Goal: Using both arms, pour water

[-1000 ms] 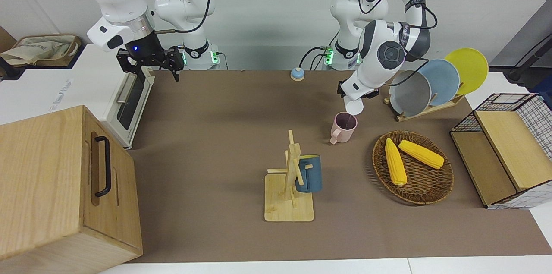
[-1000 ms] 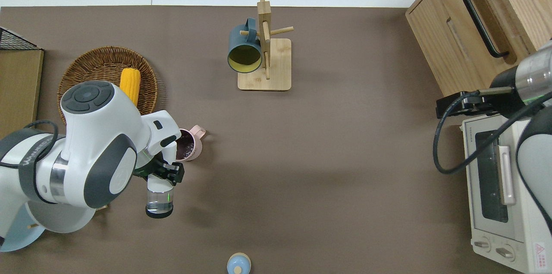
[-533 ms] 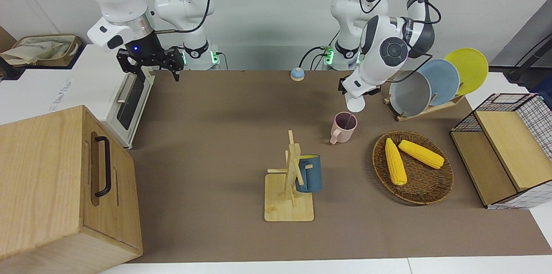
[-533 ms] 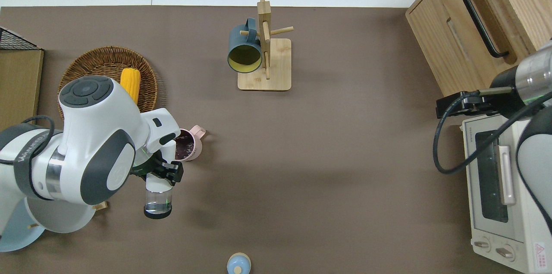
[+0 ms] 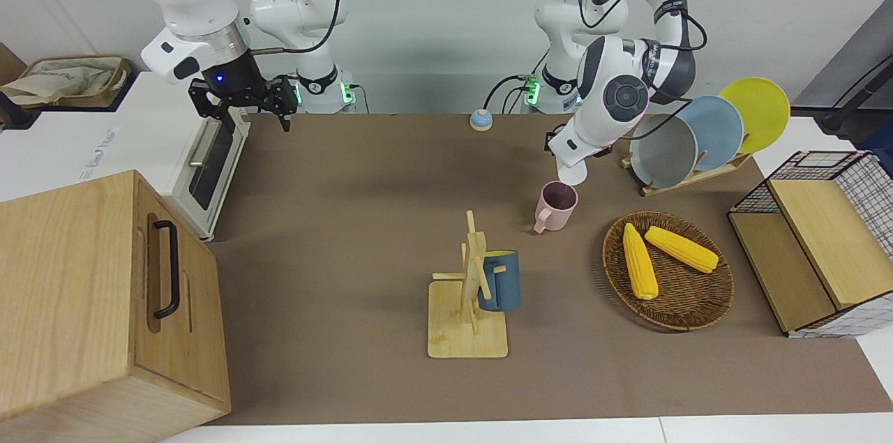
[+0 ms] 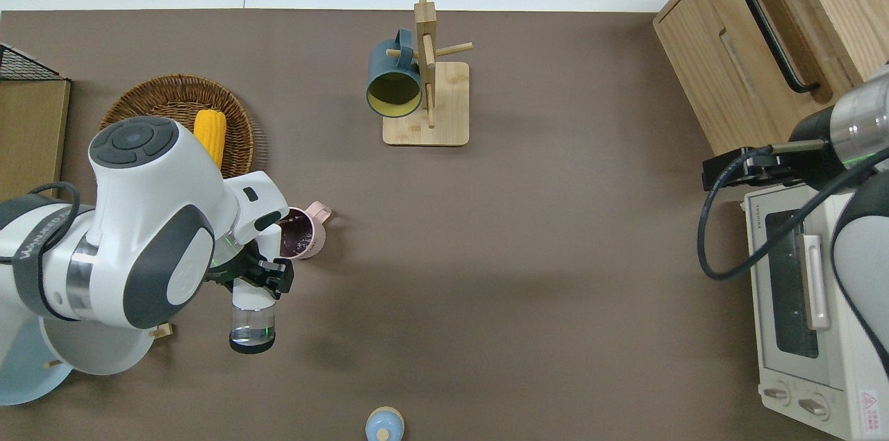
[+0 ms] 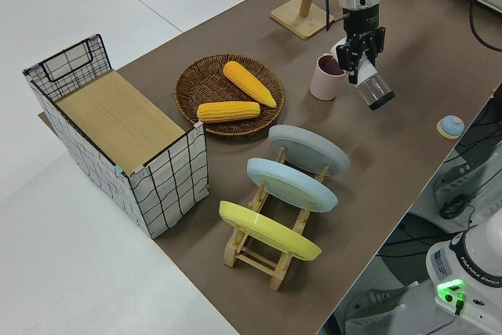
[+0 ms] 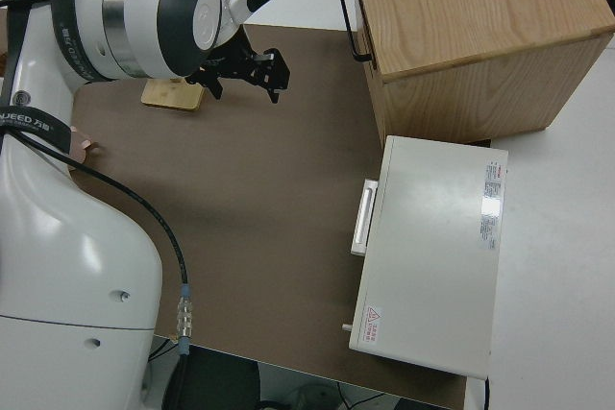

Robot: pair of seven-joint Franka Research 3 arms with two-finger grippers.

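My left gripper is shut on a clear bottle with a white neck, held on its side in the air. The bottle's mouth points at the rim of a pink mug that stands on the brown mat and is dark inside. In the left side view the same gripper grips the bottle right beside the mug. The right arm is parked, its gripper open with nothing between its fingers.
A wooden mug rack carries a blue mug. A wicker basket holds two corn cobs. A plate rack, a wire crate, a wooden cabinet, a toaster oven and a small blue bell stand around the edges.
The left arm's gripper has stayed in about the same place. The bottle stays tipped at the pink mug. The right arm has not moved.
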